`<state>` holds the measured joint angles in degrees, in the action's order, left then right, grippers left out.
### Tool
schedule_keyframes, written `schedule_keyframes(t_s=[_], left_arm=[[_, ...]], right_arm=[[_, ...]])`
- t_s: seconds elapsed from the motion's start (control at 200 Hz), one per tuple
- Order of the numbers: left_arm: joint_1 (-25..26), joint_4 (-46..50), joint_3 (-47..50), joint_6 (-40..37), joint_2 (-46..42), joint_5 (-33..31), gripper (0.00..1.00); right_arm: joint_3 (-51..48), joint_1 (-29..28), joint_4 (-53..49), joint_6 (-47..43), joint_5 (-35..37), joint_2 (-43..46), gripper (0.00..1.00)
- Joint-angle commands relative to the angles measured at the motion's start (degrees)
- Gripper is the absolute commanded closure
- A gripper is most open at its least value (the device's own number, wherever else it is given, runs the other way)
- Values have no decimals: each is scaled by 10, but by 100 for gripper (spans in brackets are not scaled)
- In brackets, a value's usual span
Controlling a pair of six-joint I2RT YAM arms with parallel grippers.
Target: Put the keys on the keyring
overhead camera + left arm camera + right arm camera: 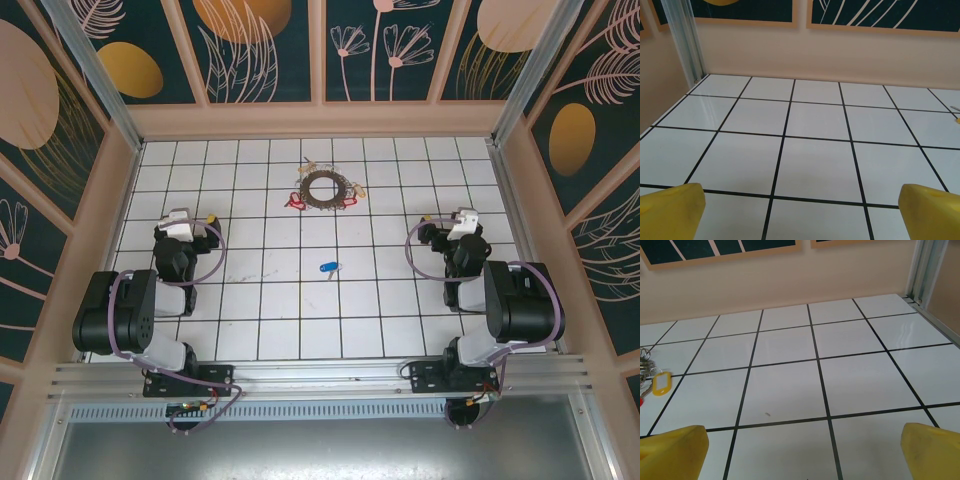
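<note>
Top external view shows one blue key [329,267] lying alone on the white tiled surface [250,310], in the middle between the two arms. The keyring [323,188] lies farther away, well apart from the blue key, with red keys [296,203] and other small bits bunched around it. In the right wrist view a yellow tag [661,383] peeks in at the left edge. The left fingers [670,212] are wide open and hold nothing. The right fingers [932,450] are wide open too and hold nothing. Both hang over bare tiles, away from the key. I think the first job is to pick up the blue key. It is small and lies flat, so the fingers should come straight down over it. They should close on the fat plastic head and leave the metal end free. The other arm may need to hold the ring steady so it does not slide.
</note>
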<state>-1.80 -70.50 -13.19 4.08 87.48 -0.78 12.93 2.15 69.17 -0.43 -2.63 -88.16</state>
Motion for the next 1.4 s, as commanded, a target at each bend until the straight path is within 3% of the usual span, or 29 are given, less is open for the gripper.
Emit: schedule_keyframes(t_s=[0.0,0.4,0.511,0.601,0.756,0.816,0.881,0.951,1.051,1.126,1.226,1.396], left_arm=[[4,-23,-3,2,-5,-9,1],[5,-22,6,3,-33,-11,1],[4,203,-50,49,-158,-42,1],[5,342,-100,69,-236,-26,1],[5,518,-181,184,-304,-9,1],[5,611,-221,224,-307,-22,1],[5,652,-243,203,-300,4,1],[5,634,-236,151,-286,107,1],[5,596,-220,181,-252,172,1],[5,657,-261,161,-220,167,1],[5,705,-275,156,-200,106,1],[5,709,-279,175,-173,126,1]], right_arm=[[11,2,10,10,-4,0,1],[8,4,2,12,-6,19,1],[22,4,-107,27,26,116,1],[49,3,-233,58,63,213,1],[148,10,-531,267,208,312,1],[169,25,-580,289,157,317,1],[178,22,-584,277,53,301,1],[193,-10,-585,255,-7,262,1],[255,-94,-626,234,11,182,8],[315,-161,-656,225,16,111,21],[390,-231,-687,239,17,24,40],[514,-296,-713,264,2,-104,45]])
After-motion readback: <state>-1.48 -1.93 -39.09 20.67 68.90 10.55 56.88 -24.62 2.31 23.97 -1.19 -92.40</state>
